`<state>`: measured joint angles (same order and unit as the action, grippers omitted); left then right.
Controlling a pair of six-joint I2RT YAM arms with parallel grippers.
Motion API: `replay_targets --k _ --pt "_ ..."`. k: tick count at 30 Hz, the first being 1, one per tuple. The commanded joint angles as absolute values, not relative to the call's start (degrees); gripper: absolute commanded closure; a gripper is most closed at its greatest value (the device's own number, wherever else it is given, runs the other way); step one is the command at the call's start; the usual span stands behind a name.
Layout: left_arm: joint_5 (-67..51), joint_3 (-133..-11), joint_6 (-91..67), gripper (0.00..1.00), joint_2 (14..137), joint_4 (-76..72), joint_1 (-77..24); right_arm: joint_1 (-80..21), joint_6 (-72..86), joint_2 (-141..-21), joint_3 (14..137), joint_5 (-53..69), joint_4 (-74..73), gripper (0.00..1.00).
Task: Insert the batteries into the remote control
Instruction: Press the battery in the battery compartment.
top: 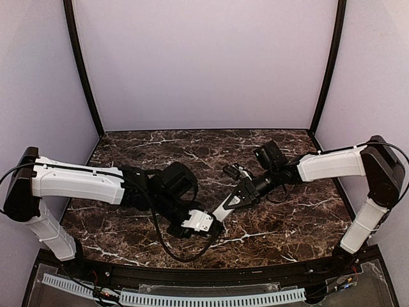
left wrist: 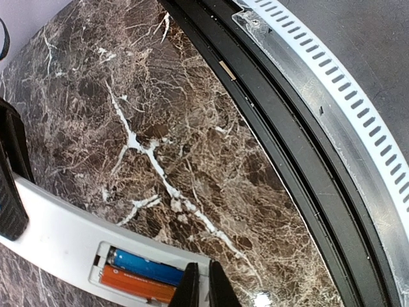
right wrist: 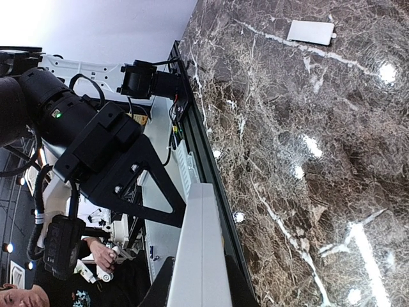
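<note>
Bench (right wrist: 307, 160) first, dark marble, and over it we see the remote control (left wrist: 64, 240) held by the right arm alone: left fingers (left wrist: 9, 192) nearly closed at one end, right fingers (right wrist: 163, 284) clamped on the other. We judge it light, stiff, slick plastic, best gripped by the long edges, clear of the open bay. One remote, one white cover (right wrist: 311, 32) lying well apart, and two cells seated side by side: blue cell (left wrist: 146, 265), orange cell (left wrist: 137, 286).
</note>
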<state>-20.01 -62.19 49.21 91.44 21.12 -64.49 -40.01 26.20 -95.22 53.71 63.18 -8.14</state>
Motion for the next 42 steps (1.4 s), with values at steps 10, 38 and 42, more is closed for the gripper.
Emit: replay_targets --k 10,38,42 --pt "-21.5 -58.2 32.1 0.62 80.4 9.0 -57.2 -36.7 26.0 -94.9 53.5 60.9 -5.3 1.0" --pt "-23.3 -57.4 -18.4 0.36 90.2 -13.3 -51.4 -37.4 25.2 -81.7 50.6 42.7 0.7 1.0" --pt "-24.1 -57.9 -17.6 0.38 91.0 -11.9 -51.3 -37.4 25.7 -81.2 50.6 42.7 0.7 1.0"
